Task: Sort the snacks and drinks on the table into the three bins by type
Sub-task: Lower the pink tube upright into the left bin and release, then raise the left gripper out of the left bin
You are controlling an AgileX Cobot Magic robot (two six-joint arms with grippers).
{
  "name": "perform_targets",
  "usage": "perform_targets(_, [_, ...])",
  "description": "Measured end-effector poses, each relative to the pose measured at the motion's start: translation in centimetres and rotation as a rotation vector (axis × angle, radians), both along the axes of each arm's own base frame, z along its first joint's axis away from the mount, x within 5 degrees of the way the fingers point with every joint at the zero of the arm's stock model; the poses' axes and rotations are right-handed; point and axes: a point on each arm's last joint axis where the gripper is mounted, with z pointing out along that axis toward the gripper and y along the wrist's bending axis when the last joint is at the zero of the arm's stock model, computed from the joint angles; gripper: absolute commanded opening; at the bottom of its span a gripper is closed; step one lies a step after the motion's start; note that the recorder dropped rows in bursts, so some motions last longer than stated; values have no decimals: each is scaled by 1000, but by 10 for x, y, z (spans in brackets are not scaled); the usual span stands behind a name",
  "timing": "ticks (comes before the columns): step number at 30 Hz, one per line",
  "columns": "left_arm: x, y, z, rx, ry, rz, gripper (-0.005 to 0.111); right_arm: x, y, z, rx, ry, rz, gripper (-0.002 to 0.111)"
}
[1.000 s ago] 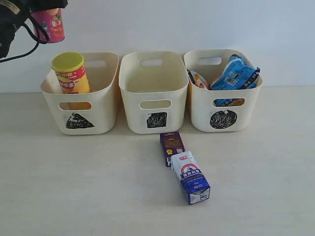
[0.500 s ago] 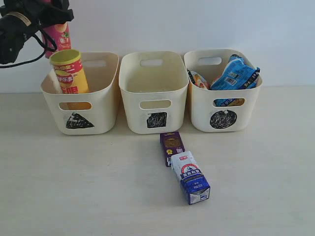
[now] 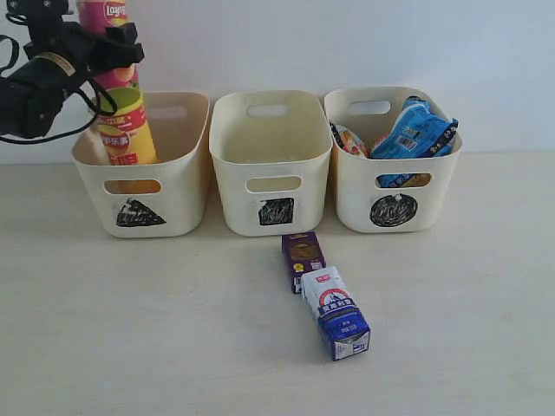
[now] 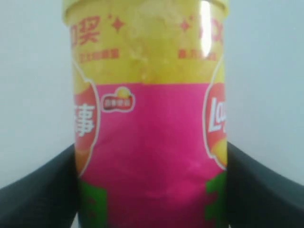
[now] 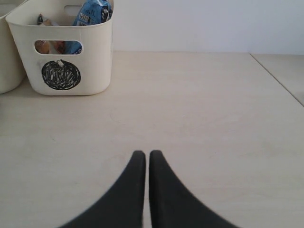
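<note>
Lowered, glossy cylindrical pink tube (image 3: 120, 82) hangs over cream plastic bin (image 3: 178, 186).

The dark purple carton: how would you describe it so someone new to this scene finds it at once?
On the beige table, find the middle bin, the one with the black square mark. Just in front of it lies the dark purple carton. It is smaller and darker than the blue-and-white carton next to it, and nearer that bin.

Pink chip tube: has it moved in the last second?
Yes. The pink chip tube has come down and rightward, now standing upright over the triangle bin.
</note>
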Motion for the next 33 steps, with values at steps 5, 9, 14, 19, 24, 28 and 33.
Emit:
perform_targets(5, [0,-10,-8,55,-3,-46,18,0,0,0,0,0,0,0])
perform_targets(9, [0,-14,-11,77,3,-60,55,0,0,0,0,0,0,0])
perform_targets(14, [0,-14,-10,73,-5,-65,84,0,0,0,2,0,0,0])
perform_targets(19, [-1,-14,-4,52,-24,-70,81,0,0,0,2,0,0,0])
perform_targets(24, [-11,-11,33,127,26,-43,50,0,0,0,2,0,0,0])
perform_targets(28, [-28,1,66,177,203,63,18,0,0,0,2,0,0,0])
perform_targets(33, [-47,11,88,207,344,150,4,0,0,0,2,0,0,0])
